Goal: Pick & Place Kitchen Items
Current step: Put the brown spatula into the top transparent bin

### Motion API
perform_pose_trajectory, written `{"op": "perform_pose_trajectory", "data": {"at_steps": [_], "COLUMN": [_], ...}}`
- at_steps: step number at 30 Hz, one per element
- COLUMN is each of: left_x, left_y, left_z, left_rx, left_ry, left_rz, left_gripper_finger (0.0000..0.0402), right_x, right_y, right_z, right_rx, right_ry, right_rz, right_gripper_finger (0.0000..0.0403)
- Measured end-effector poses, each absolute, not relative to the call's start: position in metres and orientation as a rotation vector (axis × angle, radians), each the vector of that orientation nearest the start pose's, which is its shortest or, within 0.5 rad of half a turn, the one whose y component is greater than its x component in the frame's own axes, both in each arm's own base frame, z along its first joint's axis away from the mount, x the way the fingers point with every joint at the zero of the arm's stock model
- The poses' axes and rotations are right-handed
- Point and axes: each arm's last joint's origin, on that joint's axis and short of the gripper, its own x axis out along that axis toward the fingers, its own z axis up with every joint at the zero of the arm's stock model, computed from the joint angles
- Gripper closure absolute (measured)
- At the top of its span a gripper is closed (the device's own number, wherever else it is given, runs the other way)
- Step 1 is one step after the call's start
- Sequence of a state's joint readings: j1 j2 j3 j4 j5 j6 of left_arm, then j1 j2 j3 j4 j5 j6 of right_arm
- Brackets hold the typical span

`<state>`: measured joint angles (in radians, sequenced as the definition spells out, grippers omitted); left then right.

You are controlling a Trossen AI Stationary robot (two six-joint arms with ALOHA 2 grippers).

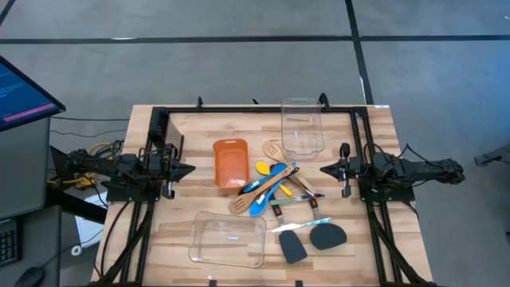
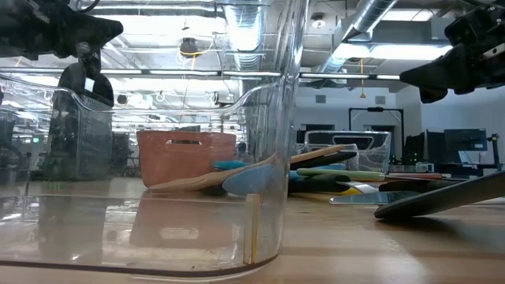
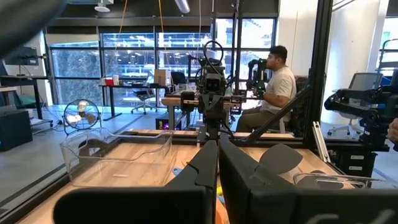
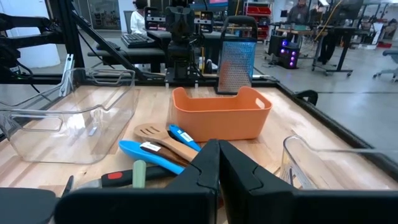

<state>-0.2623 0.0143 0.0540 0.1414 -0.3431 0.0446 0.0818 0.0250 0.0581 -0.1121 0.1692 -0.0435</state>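
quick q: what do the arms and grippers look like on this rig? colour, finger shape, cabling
Both arms are matte black. The left gripper and right gripper each taper to two slim, flat-faced black fingers narrowing to a wedge-like tip. Black cables trail from both arm bases; a yellow cable bundle sits behind the left arm. No markings are legible.

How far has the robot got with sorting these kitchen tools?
Nothing looks done yet. The orange bin and both clear containers hold no utensils. Nothing is in hand: the left gripper and right gripper are shut and empty, hovering at the table's sides. All of it is left: the pile of spoons and wooden tools and the two black spatulas lie on the table.
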Motion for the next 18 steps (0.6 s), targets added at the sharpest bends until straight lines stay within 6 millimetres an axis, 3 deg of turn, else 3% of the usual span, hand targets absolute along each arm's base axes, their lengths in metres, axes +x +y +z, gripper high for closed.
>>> {"op": "perform_pose_trajectory", "data": {"at_steps": [18], "left_x": [0.092], "left_y": [-0.015], "left_z": [0.216], "left_rx": [-0.071], "left_ry": [-0.379], "left_rz": [0.089], "left_gripper_finger": [0.0399], "right_x": [0.095], "right_y": [0.003], "right_z": [0.186], "right_rx": [-0.053], "right_ry": [-0.077], "right_rz": [-0.09], "right_gripper_finger": [0.0403]}}
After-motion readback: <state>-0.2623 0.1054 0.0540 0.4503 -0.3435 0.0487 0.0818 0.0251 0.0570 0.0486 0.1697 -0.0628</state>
